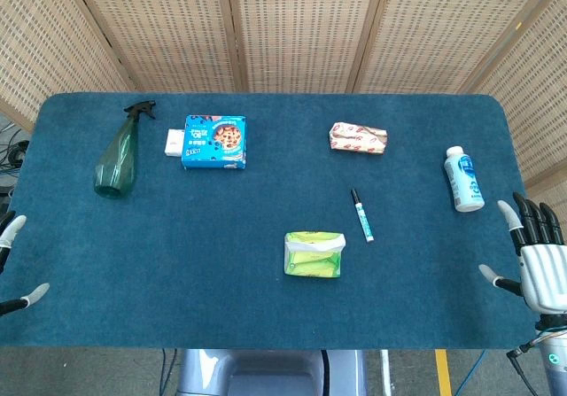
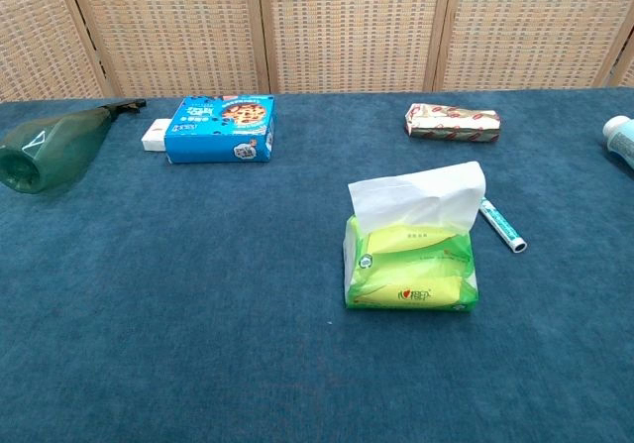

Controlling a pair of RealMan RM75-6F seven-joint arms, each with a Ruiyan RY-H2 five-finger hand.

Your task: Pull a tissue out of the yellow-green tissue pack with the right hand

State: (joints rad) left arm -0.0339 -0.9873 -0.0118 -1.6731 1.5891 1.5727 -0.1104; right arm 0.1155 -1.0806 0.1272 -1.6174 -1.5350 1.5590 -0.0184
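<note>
Yellow-green tissue pack (image 2: 410, 265) is seen lying near the tabletop's (image 1: 204, 254) middle, a white tissue (image 2: 416, 197) standing up from its opening, untouched. Right hand (image 1: 537, 254) is held at the right edge, fingers spread, empty; the pull is judged not yet begun.

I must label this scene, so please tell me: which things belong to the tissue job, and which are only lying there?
For the job: tissue pack, tissue, right hand.

Just lying about: spray bottle, blue box, marker, red-and-white packet, white bottle.
</note>
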